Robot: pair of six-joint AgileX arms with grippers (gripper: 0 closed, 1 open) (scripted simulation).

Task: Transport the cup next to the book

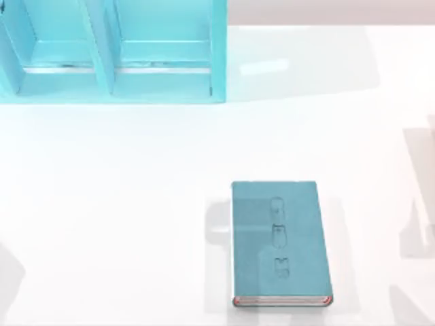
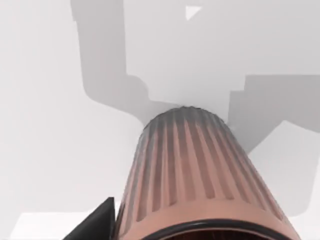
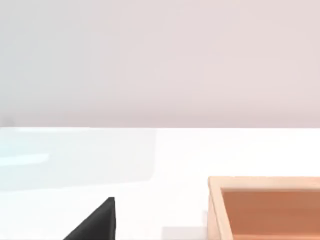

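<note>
The cup [image 2: 200,175], copper-coloured with vertical ribs, looms close in the left wrist view, its rim toward the camera and its base on the white table. My left gripper is open around it: one black finger [image 2: 95,225] shows just beside the cup's wall, and the other is hidden behind the cup. The teal book [image 1: 280,241] lies flat at the front centre-right of the table in the top view, red-edged pages facing the front. My right gripper is parked and open, one black finger [image 3: 95,222] standing well off to the side.
A light-blue shelf unit [image 1: 112,51] stands at the back left of the table. A shallow wooden box [image 3: 267,207] sits near my right gripper. Arm shadows fall on the table's left and right edges.
</note>
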